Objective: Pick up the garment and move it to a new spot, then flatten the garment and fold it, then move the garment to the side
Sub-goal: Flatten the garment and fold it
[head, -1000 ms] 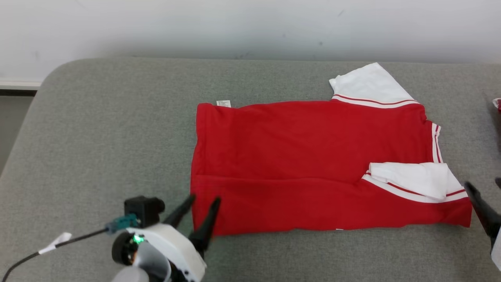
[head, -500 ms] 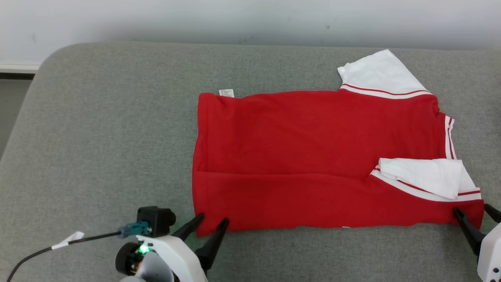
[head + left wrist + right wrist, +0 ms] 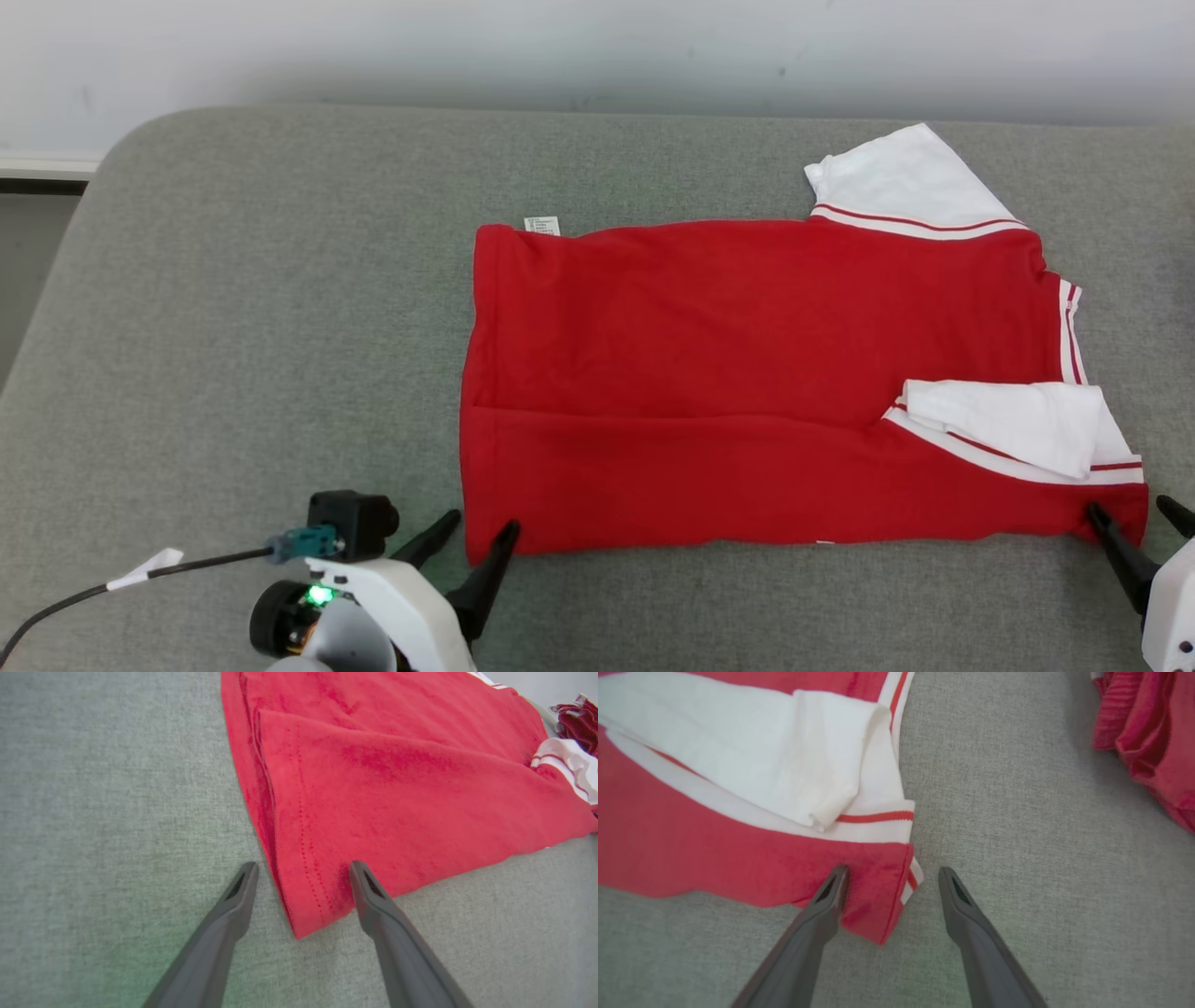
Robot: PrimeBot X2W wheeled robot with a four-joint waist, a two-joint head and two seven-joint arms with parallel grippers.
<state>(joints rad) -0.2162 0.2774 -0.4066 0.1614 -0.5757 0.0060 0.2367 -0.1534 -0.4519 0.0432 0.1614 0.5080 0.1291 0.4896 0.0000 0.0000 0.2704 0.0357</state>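
The garment (image 3: 747,373) is a red shirt with white, red-striped sleeves, lying flat on the grey cushion with its near edge folded over. My left gripper (image 3: 481,527) stands open at the shirt's near left corner (image 3: 308,900); that corner lies between the two fingers. At the near right corner (image 3: 882,891) my right gripper (image 3: 1130,511) is open too, straddling the red and white edge. Nothing is gripped by either one. A white sleeve (image 3: 752,760) is folded over the red cloth just beyond the right gripper.
The grey upholstered surface (image 3: 261,308) spreads wide to the left of the shirt, rounded at its far left corner. A pale wall (image 3: 597,47) runs behind it. Another red garment (image 3: 1153,737) lies bunched to the right of the shirt.
The camera shifted between frames. My right gripper came in to straddle the near right corner. The left gripper lowered at the near left corner. The shirt lies unchanged.
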